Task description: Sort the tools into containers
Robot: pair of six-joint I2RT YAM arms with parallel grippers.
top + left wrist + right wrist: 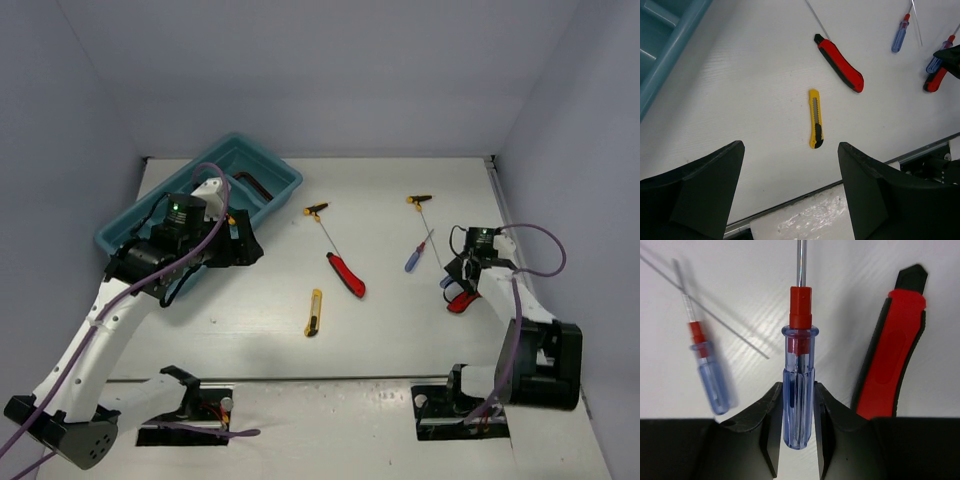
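My right gripper (797, 390) is shut on the clear blue handle of a blue screwdriver (798, 385), which is held just above the table with its shaft pointing away. A second blue screwdriver (712, 375) lies to its left and a red utility knife (890, 355) to its right. In the top view the right gripper (462, 285) is at the table's right side. My left gripper (790, 165) hangs open and empty beside the teal tray (270, 190), above the table. A yellow utility knife (814, 119) and another red utility knife (840, 62) lie beyond it.
Two yellow-black T-handle drivers (317, 210) (420, 200) lie mid-table with thin shafts. A dark hex key (252, 183) rests inside the tray. The left arm covers the tray's near half. Grey walls close in on three sides.
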